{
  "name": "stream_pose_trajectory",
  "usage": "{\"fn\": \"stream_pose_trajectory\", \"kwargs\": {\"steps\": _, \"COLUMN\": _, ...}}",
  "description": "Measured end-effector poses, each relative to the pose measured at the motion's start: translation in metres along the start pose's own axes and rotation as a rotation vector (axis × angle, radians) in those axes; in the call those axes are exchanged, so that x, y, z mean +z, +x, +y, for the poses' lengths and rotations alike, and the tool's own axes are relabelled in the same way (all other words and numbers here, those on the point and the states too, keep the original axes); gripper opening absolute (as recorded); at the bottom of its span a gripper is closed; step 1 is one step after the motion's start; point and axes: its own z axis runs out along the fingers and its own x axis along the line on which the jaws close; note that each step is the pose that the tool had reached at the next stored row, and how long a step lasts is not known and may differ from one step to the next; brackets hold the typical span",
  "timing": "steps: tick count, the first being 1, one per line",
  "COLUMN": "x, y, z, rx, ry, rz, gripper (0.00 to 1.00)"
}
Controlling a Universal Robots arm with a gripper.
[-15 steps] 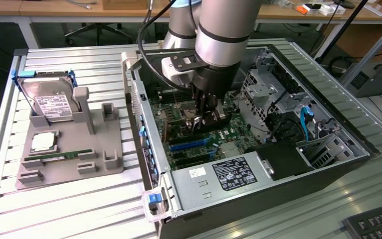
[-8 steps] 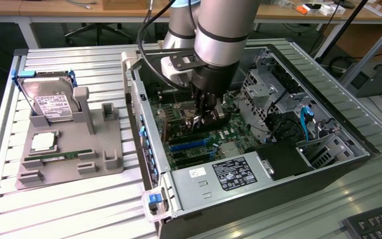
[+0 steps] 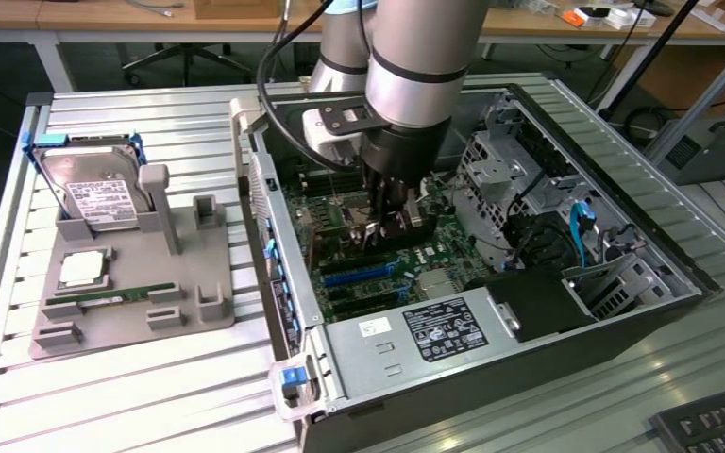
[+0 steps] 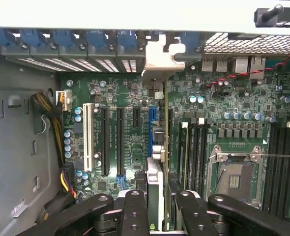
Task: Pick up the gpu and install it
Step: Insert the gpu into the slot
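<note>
The gpu (image 4: 156,179) shows edge-on as a thin dark card, its grey metal bracket (image 4: 160,55) reaching the rear slot openings of the case. My gripper (image 4: 159,197) is shut on it, one black finger (image 4: 135,209) on each side. The card stands upright over the motherboard along the blue expansion slot (image 4: 152,123); whether it sits fully in the slot I cannot tell. In the exterior view the gripper (image 3: 384,219) is down inside the open computer case (image 3: 665,283), with the gpu (image 3: 403,229) just below it above the blue slots (image 3: 362,276).
A grey holder (image 3: 199,283) on the exterior view's left carries a hard drive (image 3: 98,193), a processor (image 3: 83,269) and a green memory stick (image 3: 110,297). The power supply (image 3: 432,330) fills the case's near end. Drive cages (image 3: 514,175) stand beside the arm. A CPU socket (image 4: 233,177) lies near the card.
</note>
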Motion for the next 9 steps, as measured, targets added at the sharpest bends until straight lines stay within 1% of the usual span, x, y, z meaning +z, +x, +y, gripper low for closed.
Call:
{"fn": "stream_pose_trajectory", "kwargs": {"steps": 1, "x": 0.0002, "y": 0.0000, "z": 0.0000, "rx": 0.002, "ry": 0.0000, "rz": 0.0023, "gripper": 0.27}}
{"fn": "stream_pose_trajectory", "kwargs": {"steps": 2, "x": 0.0004, "y": 0.0000, "z": 0.0001, "rx": 0.006, "ry": 0.0001, "rz": 0.0061, "gripper": 0.27}}
{"fn": "stream_pose_trajectory", "kwargs": {"steps": 3, "x": 0.0003, "y": 0.0000, "z": 0.0001, "rx": 0.007, "ry": -0.0001, "rz": 0.0115, "gripper": 0.27}}
{"fn": "stream_pose_trajectory", "kwargs": {"steps": 4, "x": 0.0004, "y": 0.0000, "z": 0.0001, "rx": 0.009, "ry": -0.0002, "rz": 0.0206, "gripper": 0.27}}
{"fn": "stream_pose_trajectory", "kwargs": {"steps": 5, "x": 0.0005, "y": 0.0000, "z": 0.0001, "rx": 0.011, "ry": -0.0004, "rz": 0.0357, "gripper": 0.27}}
{"fn": "stream_pose_trajectory", "kwargs": {"steps": 6, "x": 0.0005, "y": 0.0000, "z": 0.0001, "rx": 0.013, "ry": -0.0005, "rz": 0.0463, "gripper": 0.27}}
{"fn": "stream_pose_trajectory", "kwargs": {"steps": 8, "x": 0.0011, "y": 0.0000, "z": 0.0000, "rx": 0.026, "ry": -0.0005, "rz": 0.0581, "gripper": 0.27}}
{"fn": "stream_pose_trajectory", "kwargs": {"steps": 9, "x": 0.0015, "y": 0.0000, "z": 0.0001, "rx": 0.050, "ry": -0.0010, "rz": 0.0600, "gripper": 0.27}}
